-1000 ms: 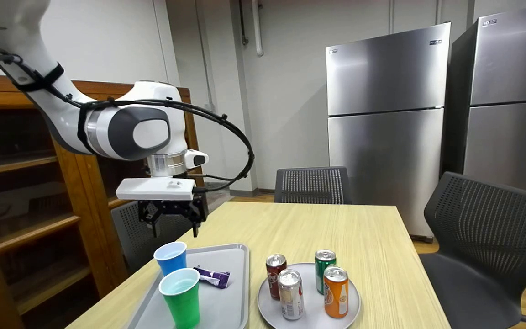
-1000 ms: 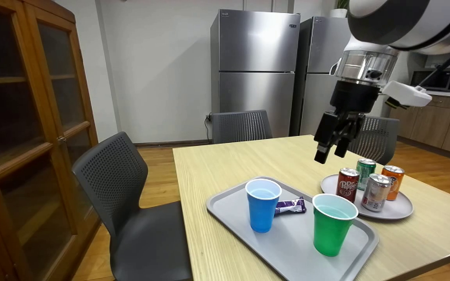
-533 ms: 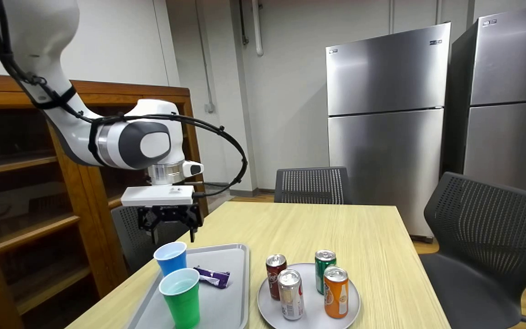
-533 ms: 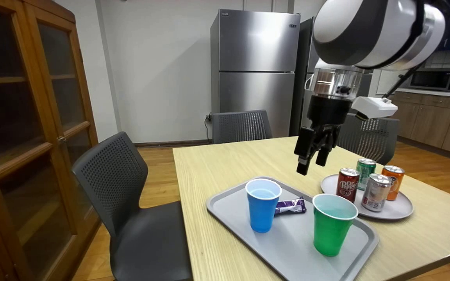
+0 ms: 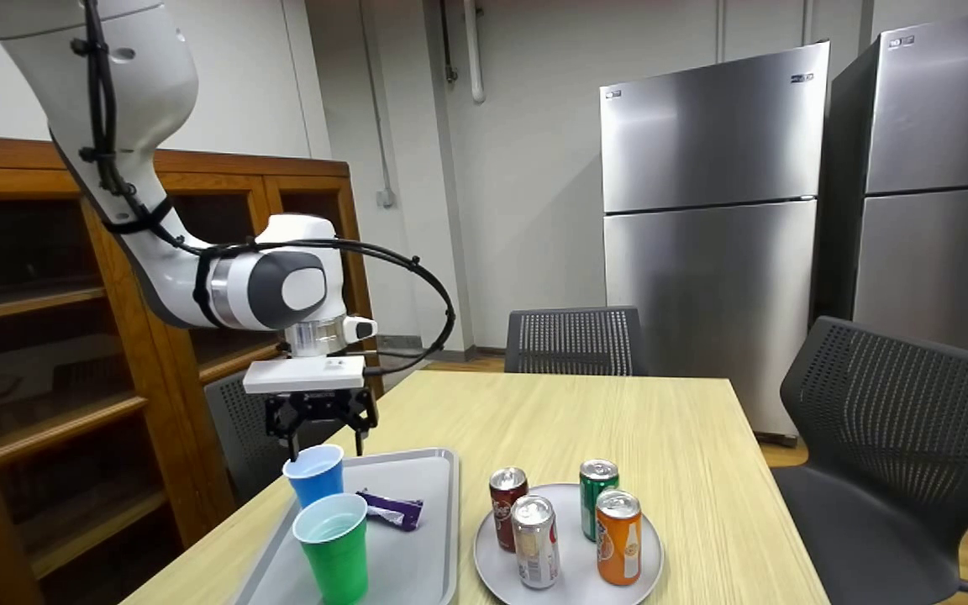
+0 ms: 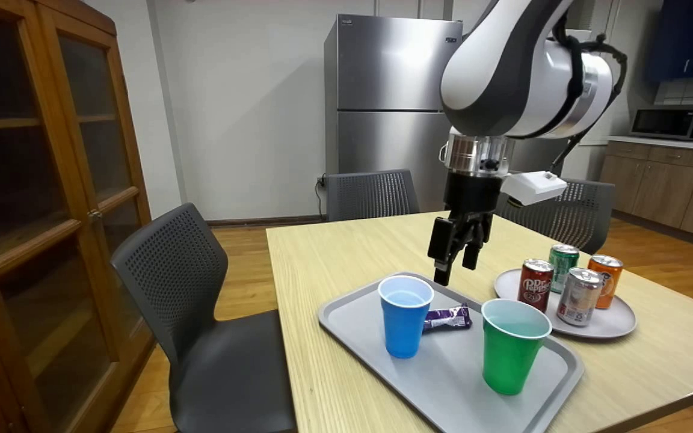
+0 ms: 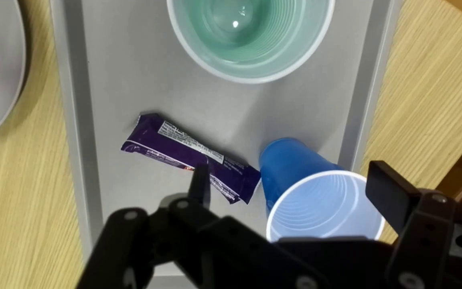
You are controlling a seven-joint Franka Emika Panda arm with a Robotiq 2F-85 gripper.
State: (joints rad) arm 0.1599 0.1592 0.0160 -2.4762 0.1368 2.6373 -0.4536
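My gripper (image 5: 326,451) is open and empty, pointing down above the grey tray (image 5: 417,481). The blue cup (image 5: 322,485) stands upright on the tray and is nearest to it. In the wrist view the fingers of the gripper (image 7: 290,176) appear on either side of the blue cup (image 7: 295,160), whose near rim is partly hidden by the gripper body. In an exterior view the gripper (image 6: 456,272) is above and beyond the blue cup (image 6: 403,328). A purple wrapped bar (image 7: 183,148) lies beside the blue cup. A green cup (image 6: 509,364) stands upright on the same tray.
A round grey plate (image 6: 617,319) beside the tray holds several upright cans: dark red (image 6: 535,288), silver (image 6: 579,300), green (image 6: 563,264) and orange (image 6: 606,279). Dark chairs (image 6: 202,288) stand around the wooden table (image 5: 669,437). A wooden cabinet (image 6: 52,210) stands behind a chair.
My gripper has moved down and toward the tray and the blue cup, staying open. The cups, bar, plate and cans have not moved.
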